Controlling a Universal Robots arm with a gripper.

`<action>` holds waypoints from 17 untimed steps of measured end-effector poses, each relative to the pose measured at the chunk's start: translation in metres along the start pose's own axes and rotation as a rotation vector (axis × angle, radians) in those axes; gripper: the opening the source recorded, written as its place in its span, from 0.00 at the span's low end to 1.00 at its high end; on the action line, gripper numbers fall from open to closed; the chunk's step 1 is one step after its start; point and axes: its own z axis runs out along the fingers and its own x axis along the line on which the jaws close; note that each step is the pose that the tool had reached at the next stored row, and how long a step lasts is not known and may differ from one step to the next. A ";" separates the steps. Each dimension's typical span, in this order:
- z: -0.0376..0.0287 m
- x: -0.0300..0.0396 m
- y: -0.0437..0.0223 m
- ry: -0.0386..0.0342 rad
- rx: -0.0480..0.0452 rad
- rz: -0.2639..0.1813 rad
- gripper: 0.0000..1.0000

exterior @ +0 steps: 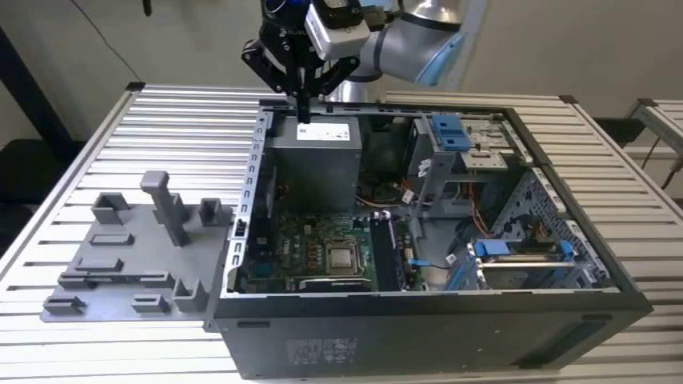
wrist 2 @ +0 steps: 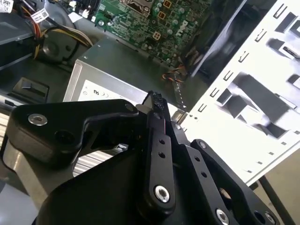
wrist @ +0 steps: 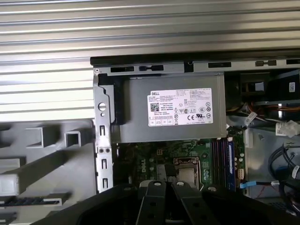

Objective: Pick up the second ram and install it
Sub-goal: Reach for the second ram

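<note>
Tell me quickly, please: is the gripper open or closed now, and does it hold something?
Gripper: closed, nothing visibly held, above the power supply.

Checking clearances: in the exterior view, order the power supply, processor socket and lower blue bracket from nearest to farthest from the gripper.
1. Power supply, just below the gripper.
2. Processor socket, mid-motherboard.
3. Lower blue bracket, on the exterior view's right.

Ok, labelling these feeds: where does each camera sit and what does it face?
Exterior view: off the arm, above, looking down on the open computer case and grey tray; shows the arm and gripper.
First wrist view: on the arm, facing down at the power supply; gripper links in front.
Second wrist view: close behind the gripper, facing the power supply.
All share the power supply.
</note>
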 end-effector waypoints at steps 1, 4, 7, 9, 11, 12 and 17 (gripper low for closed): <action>-0.0001 0.0016 -0.0001 0.0001 0.0001 0.000 0.11; -0.0001 0.0056 -0.0004 0.0000 0.0000 0.000 0.11; -0.0002 0.0081 -0.0005 0.0001 0.0000 0.000 0.11; -0.0002 0.0099 -0.0007 0.0002 0.0001 0.000 0.11; -0.0002 0.0132 -0.0009 0.0001 -0.0001 0.000 0.11; -0.0003 0.0152 -0.0011 0.0001 0.0000 0.000 0.11; -0.0004 0.0228 -0.0016 0.0001 0.0000 0.000 0.11</action>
